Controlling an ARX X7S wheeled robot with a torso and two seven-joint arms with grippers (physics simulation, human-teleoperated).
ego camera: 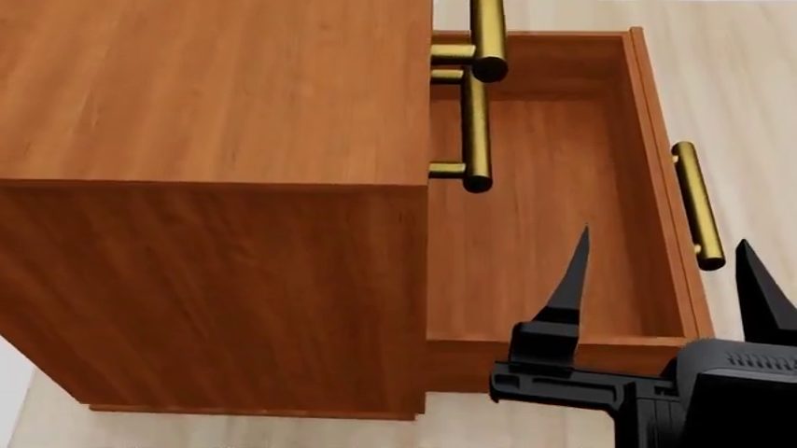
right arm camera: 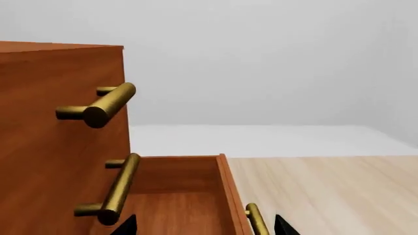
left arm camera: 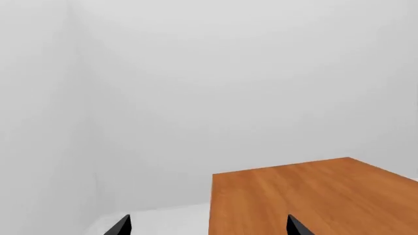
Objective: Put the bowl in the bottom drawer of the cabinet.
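Reddish wood cabinet, bottom drawer pulled out, inside bare. Right gripper by drawer handle, jaws spread, holding nothing. Left gripper jaws apart too, empty. Bowl nowhere in view. Judged: opening step done; next, locate and grasp bowl.

1. The right gripper is matt black throughout — two long, thin fingers that taper to sharp points, blade-like in outline.
2. Each finger rises from a blocky black mount with stepped edges, set on a flat crossbar.
3. Behind the crossbar sits a bulkier black housing with rounded corners; a row of small pale markings runs along its upper edge, too small to read.
4. In both wrist views only dark, pointed fingertips show — plain, unmarked.
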